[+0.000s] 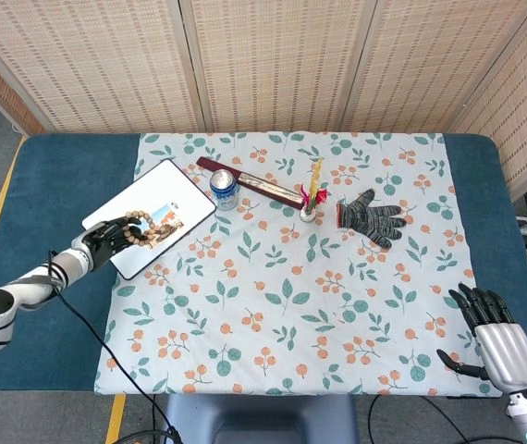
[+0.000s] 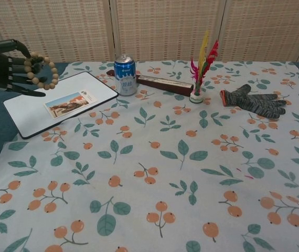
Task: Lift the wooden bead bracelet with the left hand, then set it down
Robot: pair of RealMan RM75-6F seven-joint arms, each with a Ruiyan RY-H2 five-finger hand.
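Wooden beads on a cord: the bracelet [image 2: 40, 70] hangs looped over the fingers of the left hand [image 2: 5, 67], raised clear above the left end of the white board [image 2: 60, 102], near the surface's left edge. It looks light and limp, so it should sag and swing; the hard round beads could roll off smooth fingers if the hand tilts. Hooking through the loop seems the surest hold. Below it the board offers flat room for setting down; the can [image 2: 125, 75] stands just past the board's far right corner, well clear. The right hand [image 1: 499, 338] rests near the surface's right near corner, fingers spread, holding nothing.
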